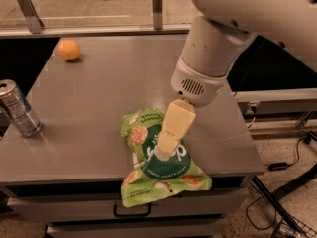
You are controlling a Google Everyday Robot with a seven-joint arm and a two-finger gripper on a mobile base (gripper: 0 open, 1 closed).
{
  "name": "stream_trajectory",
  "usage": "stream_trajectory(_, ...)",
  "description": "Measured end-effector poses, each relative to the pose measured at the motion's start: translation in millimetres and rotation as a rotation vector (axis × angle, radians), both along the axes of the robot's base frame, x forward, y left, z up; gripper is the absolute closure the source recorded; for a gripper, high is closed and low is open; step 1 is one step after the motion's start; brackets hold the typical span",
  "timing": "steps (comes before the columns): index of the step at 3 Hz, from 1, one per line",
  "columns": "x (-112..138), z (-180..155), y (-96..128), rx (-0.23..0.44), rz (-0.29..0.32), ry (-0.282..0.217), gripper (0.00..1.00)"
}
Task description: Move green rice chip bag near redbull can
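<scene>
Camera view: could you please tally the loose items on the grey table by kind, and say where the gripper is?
Snack bags: 1, the green rice chip bag
Cans: 1, the redbull can
Fruit: 1, the orange
Total: 3
The gripper hangs over the middle of the bag.

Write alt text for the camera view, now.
The arm's gripper is low over the middle of the green rice chip bag, which lies at the grey table's front edge, its bottom overhanging. The redbull can stands at the table's left edge, well apart from the bag; an orange sits at the back left.
</scene>
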State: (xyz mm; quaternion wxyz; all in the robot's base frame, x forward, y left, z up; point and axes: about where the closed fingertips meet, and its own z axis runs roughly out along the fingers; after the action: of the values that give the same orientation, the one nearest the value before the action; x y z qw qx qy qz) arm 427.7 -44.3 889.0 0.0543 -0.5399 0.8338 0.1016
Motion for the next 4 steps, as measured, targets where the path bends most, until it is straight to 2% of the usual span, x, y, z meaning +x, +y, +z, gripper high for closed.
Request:
stream_trajectory(2, 0, -12, 32, -0.012, 0.014, 0.016, 0.0)
stream_trajectory(4, 1, -29, 45, -0.041, 0.017, 0.034, 0.0)
